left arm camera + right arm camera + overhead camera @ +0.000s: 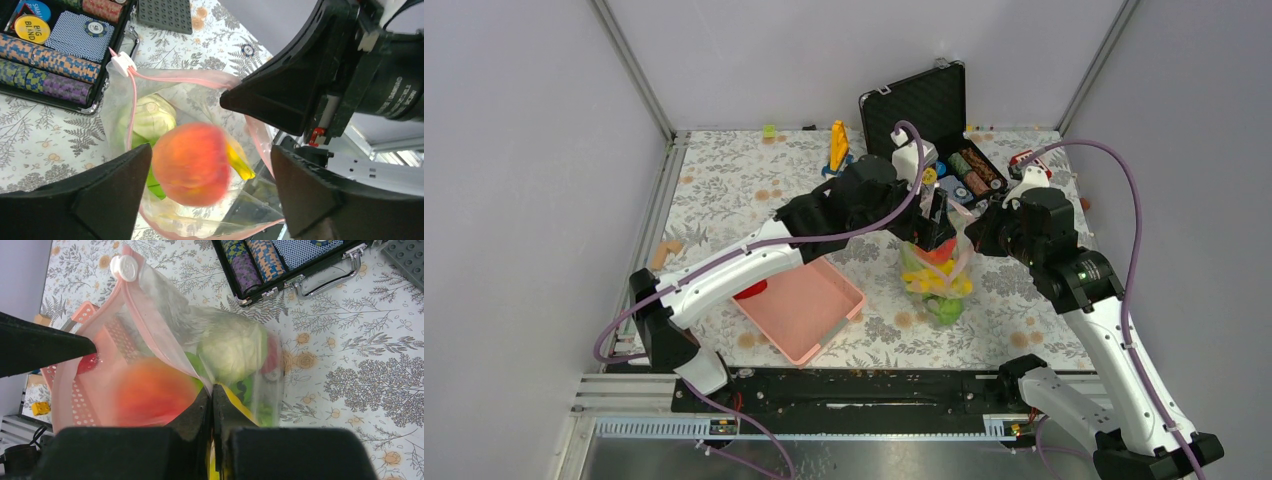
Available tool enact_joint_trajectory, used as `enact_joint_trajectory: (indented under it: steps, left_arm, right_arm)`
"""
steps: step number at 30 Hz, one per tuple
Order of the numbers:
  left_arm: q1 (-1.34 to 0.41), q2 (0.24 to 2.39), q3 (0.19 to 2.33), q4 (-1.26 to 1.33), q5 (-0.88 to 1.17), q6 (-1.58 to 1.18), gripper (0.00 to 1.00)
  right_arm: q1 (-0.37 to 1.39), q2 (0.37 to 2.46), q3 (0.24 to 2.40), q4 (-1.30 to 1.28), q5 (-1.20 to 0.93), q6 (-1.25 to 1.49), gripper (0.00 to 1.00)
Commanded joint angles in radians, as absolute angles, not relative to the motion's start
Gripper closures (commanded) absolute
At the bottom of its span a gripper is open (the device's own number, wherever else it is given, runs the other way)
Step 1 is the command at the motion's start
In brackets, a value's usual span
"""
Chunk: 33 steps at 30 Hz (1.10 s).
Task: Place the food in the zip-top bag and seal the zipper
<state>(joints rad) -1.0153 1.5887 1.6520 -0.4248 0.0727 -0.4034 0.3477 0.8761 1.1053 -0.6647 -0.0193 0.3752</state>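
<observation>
Left wrist view: found the left gripper (210,157) spread wide over the mouth of the clear, crinkly zip-top bag (195,102), with a blurred red-orange round plastic fruit (192,162) between its fingers, seemingly gripped by neither. Saw a pale green plastic cabbage (150,117) inside at the fruit's 10 o'clock and a yellow banana tip (241,164) at its 3 o'clock. Noted the thin pinkish zipper strip (175,76) unsealed, white slider (122,64) at its 9 o'clock end. Found the right gripper (212,390) pinched shut on the bag's rim. From above, located the bag mid-way across the floral table (724,190), pink slotted plastic tray (809,305) at its 8 o'clock, black chip case (919,105) at its 12 o'clock.
</observation>
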Motion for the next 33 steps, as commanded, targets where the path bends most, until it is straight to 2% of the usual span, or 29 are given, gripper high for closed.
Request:
enact_joint_trajectory:
  steps: [1,9,15,33]
  left_arm:
    - [-1.03,1.578,1.713,-0.416,0.099,-0.368,0.02]
    - [-1.036,1.563,1.716,-0.413,0.133,-0.359,0.01]
    - [-1.035,1.504,1.678,-0.415,0.082,-0.362,0.01]
    - [-1.027,1.252,1.35,-0.588,-0.464,-0.451,0.01]
  right_arm:
    - [0.35,0.871,1.111,-0.648,-0.014,0.385,0.96]
    - [0.348,0.869,1.111,-0.65,-0.009,0.385,0.96]
    - [0.349,0.872,1.111,-0.65,-0.006,0.384,0.96]
    - [0.349,0.877,1.114,-0.659,-0.025,0.384,0.96]
